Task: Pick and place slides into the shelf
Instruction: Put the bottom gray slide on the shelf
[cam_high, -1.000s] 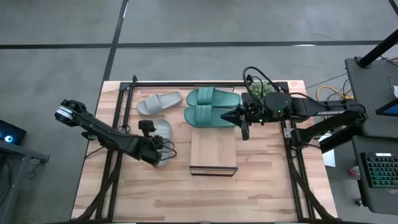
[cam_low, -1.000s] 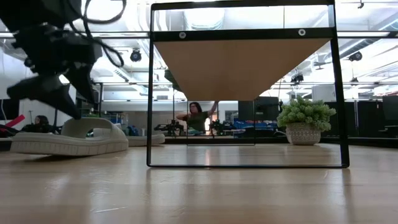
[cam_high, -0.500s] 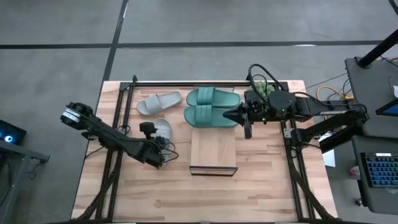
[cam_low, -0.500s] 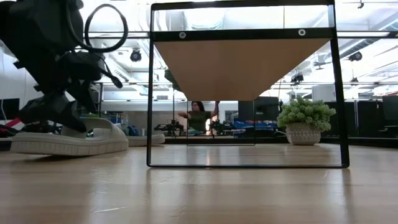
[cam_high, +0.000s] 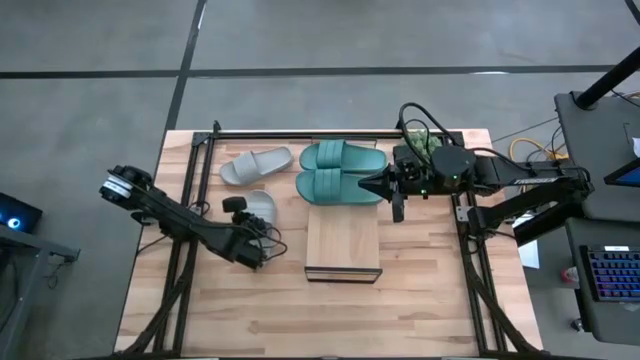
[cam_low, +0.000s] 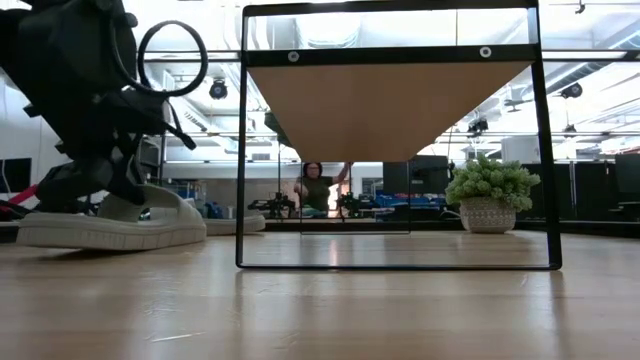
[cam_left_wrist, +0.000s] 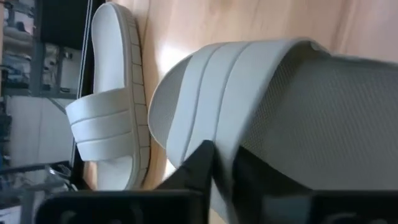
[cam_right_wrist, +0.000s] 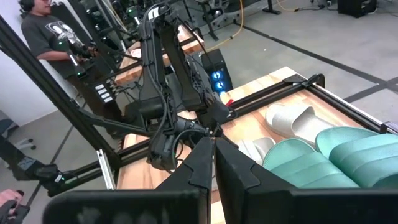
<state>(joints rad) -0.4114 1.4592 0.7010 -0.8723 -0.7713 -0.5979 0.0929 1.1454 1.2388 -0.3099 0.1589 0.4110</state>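
Slides first: I've got the left gripper (cam_high: 256, 250) clamped on the strap of the nearer grey slide (cam_left_wrist: 261, 112), by the table's left edge. Shelf (cam_high: 343, 240) sits mid-table, nothing on it yet. Next I lift clear and carry right. Right gripper (cam_high: 396, 208) waits pinched together by the teal pair (cam_high: 340, 172).

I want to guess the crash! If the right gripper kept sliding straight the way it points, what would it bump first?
Probably the nearer teal slide. The shut right gripper points left across the table, right at that slide's end. It may sit a little higher, so it could skim over the top instead.
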